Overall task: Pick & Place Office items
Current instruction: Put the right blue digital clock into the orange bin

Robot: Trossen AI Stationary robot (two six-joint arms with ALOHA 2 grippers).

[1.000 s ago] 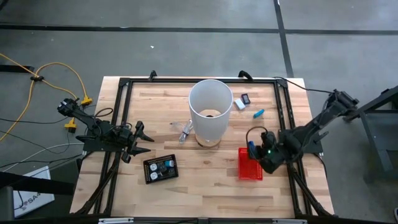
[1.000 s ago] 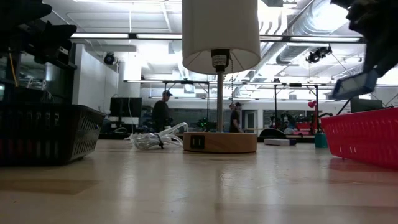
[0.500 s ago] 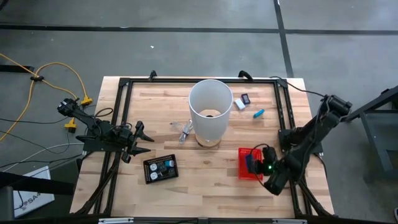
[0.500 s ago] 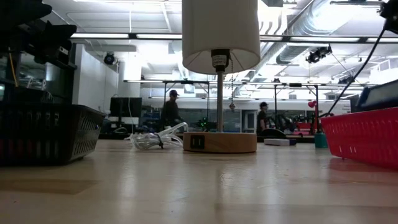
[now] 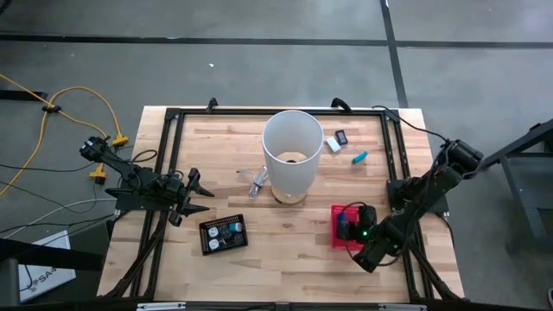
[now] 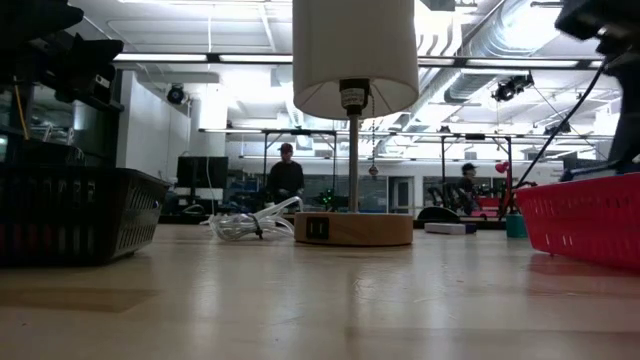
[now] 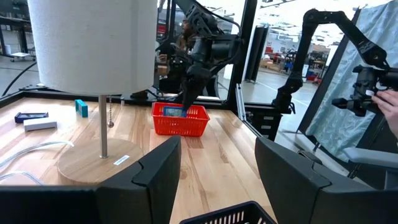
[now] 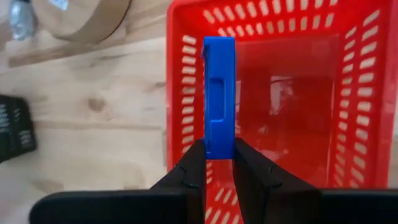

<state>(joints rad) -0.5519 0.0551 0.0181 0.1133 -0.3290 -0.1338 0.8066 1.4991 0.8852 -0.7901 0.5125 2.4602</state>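
1. A flat blue block [image 8: 219, 96] stands on edge, clenched between the two fingers of the right hand [image 8: 217, 155], directly above the open red mesh basket [image 8: 354, 112].
2. In the overhead view, the red basket [image 5: 335, 231] sits on the desk at about 4 o'clock from the lamp, with the right hand [image 5: 350, 226] over it.
3. A white block [image 5: 333, 144], a small black piece [image 5: 341, 136] and a short blue stick [image 5: 359, 157] lie on the desk at about 2 o'clock from the lamp, well apart from the basket.
4. A white lamp [image 5: 291, 154] on a round wooden base stands mid-desk.
5. A black tray [image 5: 223, 234] holding small round pieces lies at about 7 o'clock from the lamp.
6. The left hand [image 5: 195, 195] waits at the desk's 9 o'clock edge, fingers spread and grasping nothing.
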